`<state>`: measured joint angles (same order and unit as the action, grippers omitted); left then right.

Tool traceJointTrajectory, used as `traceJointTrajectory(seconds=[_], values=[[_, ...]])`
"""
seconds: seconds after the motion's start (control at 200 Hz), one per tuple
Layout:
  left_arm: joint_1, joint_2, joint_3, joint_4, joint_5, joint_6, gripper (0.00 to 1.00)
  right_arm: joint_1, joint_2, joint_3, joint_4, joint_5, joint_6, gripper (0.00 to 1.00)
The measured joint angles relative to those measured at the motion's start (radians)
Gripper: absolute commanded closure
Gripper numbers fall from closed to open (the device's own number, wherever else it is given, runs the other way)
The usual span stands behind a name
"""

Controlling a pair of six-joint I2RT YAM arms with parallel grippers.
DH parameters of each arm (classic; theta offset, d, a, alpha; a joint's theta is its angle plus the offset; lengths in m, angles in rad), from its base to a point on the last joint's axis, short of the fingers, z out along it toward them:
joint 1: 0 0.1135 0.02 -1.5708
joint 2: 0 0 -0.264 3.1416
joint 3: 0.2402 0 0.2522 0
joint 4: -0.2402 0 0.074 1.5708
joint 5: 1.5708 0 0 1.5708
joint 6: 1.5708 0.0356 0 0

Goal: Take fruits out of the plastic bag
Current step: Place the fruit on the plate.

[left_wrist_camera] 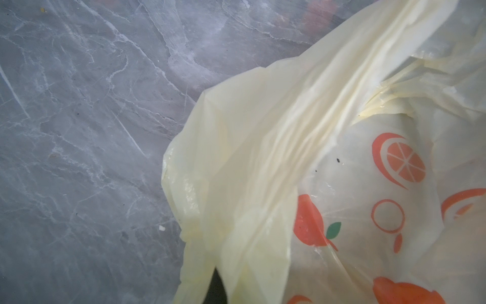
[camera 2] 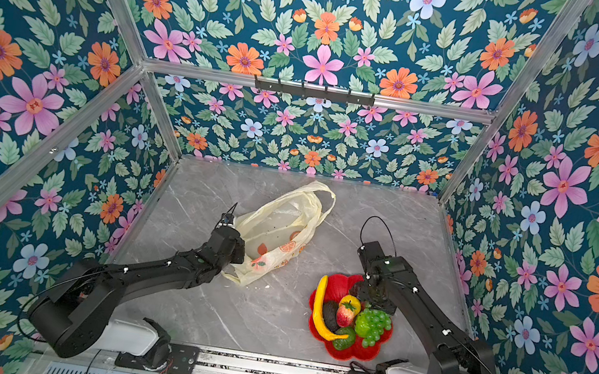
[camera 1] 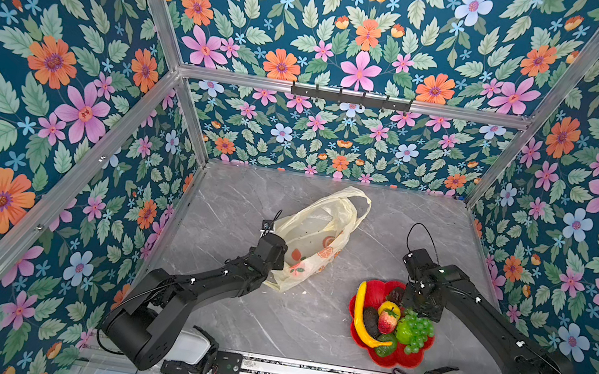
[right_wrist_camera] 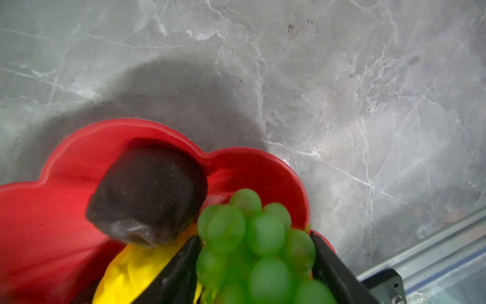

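The soft, light grape bunch [camera 1: 417, 328], best pinched across its middle, lies over the red plate [camera 1: 377, 290] between the right tool's [right_wrist_camera: 256, 244] jaws, gripped or freed I cannot tell, while the left tool [left_wrist_camera: 216, 285], pressed together, pinches the flimsy, slippery bag [camera 1: 316, 235] on the worktop [camera 1: 237, 206].

Pale-yellow plastic bag [camera 1: 316, 235], crumpled, orange-slice print, lying slack on the table [camera 1: 268, 321], fruits [camera 1: 390, 324] heaped together on red plate [camera 1: 404, 361] nearby

Red plate [camera 1: 401, 361] (flower-shaped) on grey marble table [camera 1: 239, 195]; floral walls [camera 1: 43, 74] around.
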<state>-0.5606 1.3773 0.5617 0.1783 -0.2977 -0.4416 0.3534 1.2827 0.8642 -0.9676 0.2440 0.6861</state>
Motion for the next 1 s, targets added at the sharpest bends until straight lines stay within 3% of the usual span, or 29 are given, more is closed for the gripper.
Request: traceJointTrajectory(seconds=[0.41,0.755,1.0], values=[[0.000,0.001,0.000,0.000,0.000,0.000,1.00,-0.010,-0.017,0.009,-0.029,0.052,0.015,0.27],[0.000,0.016,0.006,0.001,0.000,0.000,1.00,-0.010,0.000,-0.039,0.011,-0.008,0.032,0.35],[0.000,0.019,0.007,0.001,0.000,0.000,1.00,-0.010,0.004,-0.021,0.025,-0.022,0.040,0.30]])
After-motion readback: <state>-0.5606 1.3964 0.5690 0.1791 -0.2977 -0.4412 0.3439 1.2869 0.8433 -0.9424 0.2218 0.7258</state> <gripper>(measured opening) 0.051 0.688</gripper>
